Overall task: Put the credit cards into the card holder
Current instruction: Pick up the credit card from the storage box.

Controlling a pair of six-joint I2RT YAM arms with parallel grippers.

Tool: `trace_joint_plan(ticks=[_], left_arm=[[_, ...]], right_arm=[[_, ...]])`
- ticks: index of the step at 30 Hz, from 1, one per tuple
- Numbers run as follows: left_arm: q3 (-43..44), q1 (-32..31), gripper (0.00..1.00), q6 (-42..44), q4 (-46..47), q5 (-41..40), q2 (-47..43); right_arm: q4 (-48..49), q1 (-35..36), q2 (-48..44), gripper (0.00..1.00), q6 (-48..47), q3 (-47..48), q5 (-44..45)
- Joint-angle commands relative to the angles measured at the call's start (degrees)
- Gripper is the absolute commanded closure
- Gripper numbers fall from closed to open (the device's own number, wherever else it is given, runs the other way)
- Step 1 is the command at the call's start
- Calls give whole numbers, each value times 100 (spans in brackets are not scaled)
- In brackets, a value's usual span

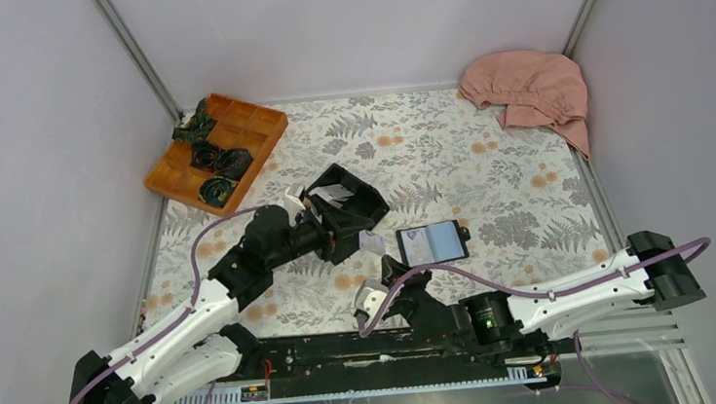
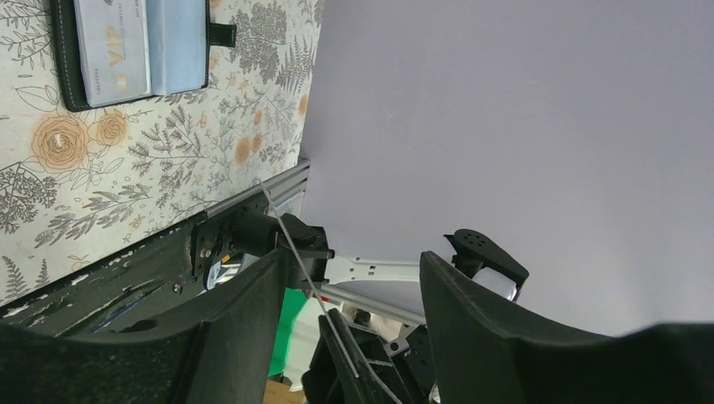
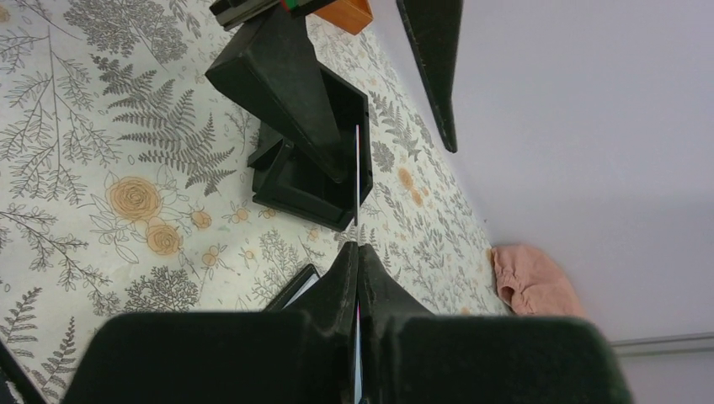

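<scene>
A credit card (image 3: 357, 168) stands edge-on as a thin line, pinched at its lower end by my shut right gripper (image 3: 357, 248). In the left wrist view the same card (image 2: 290, 236) runs slantwise between the fingers of my left gripper (image 2: 352, 261), which is open with a gap on each side. From above, the white card (image 1: 372, 244) sits between the left gripper (image 1: 362, 236) and the right gripper (image 1: 378, 271). The card holder (image 1: 433, 243) lies open on the mat just right of them, blue-grey pockets up. It also shows in the left wrist view (image 2: 135, 46).
A black open-topped box (image 1: 349, 198) with something white inside lies tilted behind the left gripper. An orange compartment tray (image 1: 259, 123) with dark items sits at the back left. A pink cloth (image 1: 530, 89) is at the back right. Grey walls enclose the floral mat.
</scene>
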Motion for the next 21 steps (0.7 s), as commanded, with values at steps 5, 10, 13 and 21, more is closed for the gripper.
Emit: trace_joint_plan(ticks=[5, 10, 13, 21], left_arm=[[-241, 57, 44, -68, 671, 465, -62], [-365, 66, 50, -103, 805, 536, -102], [-384, 98, 55, -103, 832, 569, -123], [-452, 172, 75, -111, 926, 668, -176]], right_arm=[[491, 69, 40, 100, -342, 110, 281], [479, 99, 67, 100, -425, 123, 299], [485, 146, 81, 100, -482, 108, 332], [491, 281, 81, 100, -608, 53, 465]])
